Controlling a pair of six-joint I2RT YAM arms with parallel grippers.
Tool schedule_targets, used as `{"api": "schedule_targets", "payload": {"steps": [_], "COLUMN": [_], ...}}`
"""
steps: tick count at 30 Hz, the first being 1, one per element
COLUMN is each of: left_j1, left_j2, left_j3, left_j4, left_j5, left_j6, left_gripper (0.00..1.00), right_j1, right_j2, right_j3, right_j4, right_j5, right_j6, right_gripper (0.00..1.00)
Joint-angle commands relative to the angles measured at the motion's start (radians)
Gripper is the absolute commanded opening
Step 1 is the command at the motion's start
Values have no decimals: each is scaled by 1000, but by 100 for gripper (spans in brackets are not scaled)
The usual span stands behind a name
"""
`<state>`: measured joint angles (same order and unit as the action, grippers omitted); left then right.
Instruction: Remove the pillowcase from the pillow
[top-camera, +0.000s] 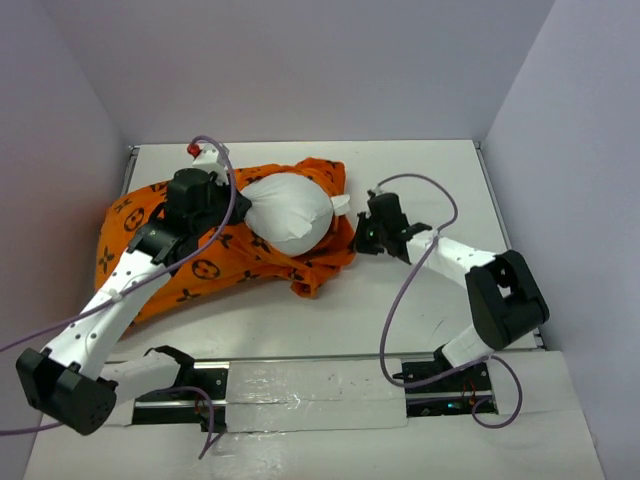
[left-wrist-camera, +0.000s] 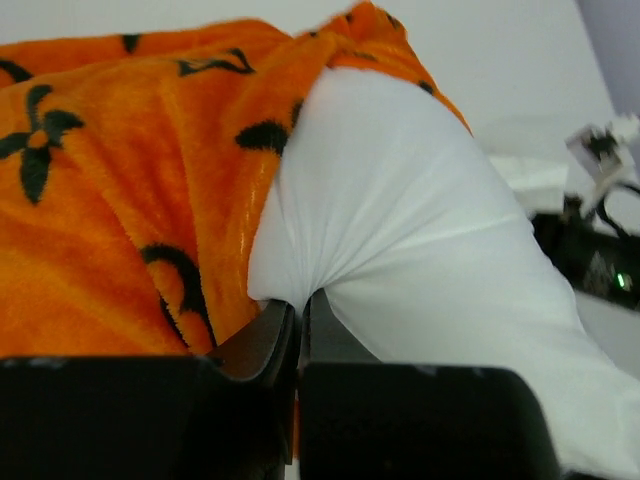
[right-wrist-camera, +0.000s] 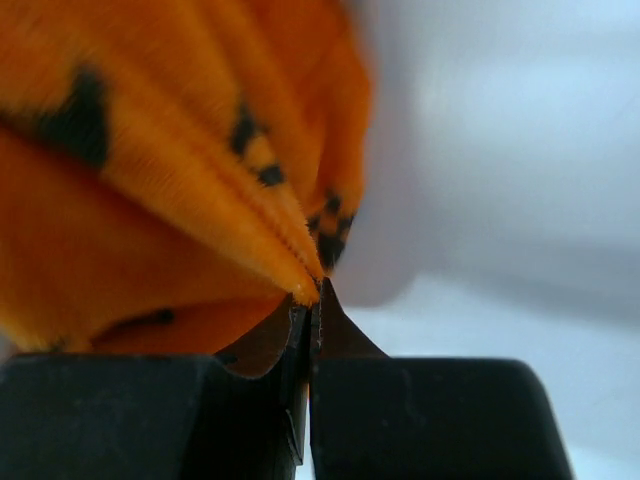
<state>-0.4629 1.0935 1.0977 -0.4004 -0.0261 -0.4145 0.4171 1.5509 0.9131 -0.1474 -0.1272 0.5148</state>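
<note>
The orange pillowcase (top-camera: 180, 260) with dark brown motifs lies bunched on the left half of the table. The white pillow (top-camera: 288, 210) bulges out of its open end. My left gripper (top-camera: 238, 208) is shut on a pinch of the white pillow (left-wrist-camera: 400, 210), right beside the pillowcase (left-wrist-camera: 120, 180). My right gripper (top-camera: 357, 240) is shut on the hemmed edge of the pillowcase (right-wrist-camera: 180, 150) at its right end; the pillow (right-wrist-camera: 370, 230) shows blurred beside it.
The white table (top-camera: 420, 170) is walled at the back and both sides. A small red and white fitting (top-camera: 196, 150) sits on top of my left gripper. Purple cables loop over both arms. A rail with the arm bases runs along the near edge (top-camera: 310, 385).
</note>
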Motion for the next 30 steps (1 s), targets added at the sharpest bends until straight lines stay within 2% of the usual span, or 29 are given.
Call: {"api": "schedule_targets", "payload": {"steps": [1,2,3,4,5,6,7,9,10,11,13,14,17,18,19,20,23,24,26,30], "left_j1": [38,47,58,72,90,92,92,87,69,49,-32,-66,-189,-210,-264,-299,-416,-443,-513,-548], "left_j2": [29,37,43,48,46,45,36,22,16,13,41,63,175,236,262,287,391,446,505,665], "left_j3": [111,120,128,142,146,155,169,185,194,195,240,263,356,391,405,415,459,497,539,638], "left_j4": [135,138,137,135,121,108,100,71,77,84,48,19,-128,-162,-222,-245,-337,-368,-460,-532], "left_j5": [-233,-236,-230,-186,-161,-138,-70,44,177,216,250,212,60,51,34,-59,-132,-196,-309,-398], "left_j6": [65,86,91,95,92,91,88,72,50,31,22,26,46,43,42,30,-18,-29,-85,-124], "left_gripper": [0,1,10,43,62,86,99,99,99,99,99,99,99,99,99,99,99,99,99,99], "right_j1": [78,104,129,179,204,227,267,285,285,285,284,282,266,253,235,176,37,-53,-101,-167], "right_j2": [-67,-72,-80,-90,-97,-101,-109,-118,-124,-130,-146,-155,-218,-266,-291,-317,-394,-417,-434,-436], "right_j3": [-141,-164,-195,-209,-230,-237,-238,-238,-232,-211,-180,-156,-141,-149,-155,-173,-212,-217,-208,-169], "right_j4": [5,-1,-7,-7,-1,3,8,6,-20,-40,-117,-141,-222,-239,-265,-274,-273,-265,-273,-276], "right_j5": [83,69,73,78,78,78,81,102,118,127,211,233,282,296,294,287,204,186,216,239], "right_j6": [25,36,50,82,96,108,134,145,152,152,148,151,157,163,168,171,175,168,163,133], "right_gripper": [0,0,0,0,0,0,0,0,0,0,8,13,43,76,88,99,100,100,100,100]}}
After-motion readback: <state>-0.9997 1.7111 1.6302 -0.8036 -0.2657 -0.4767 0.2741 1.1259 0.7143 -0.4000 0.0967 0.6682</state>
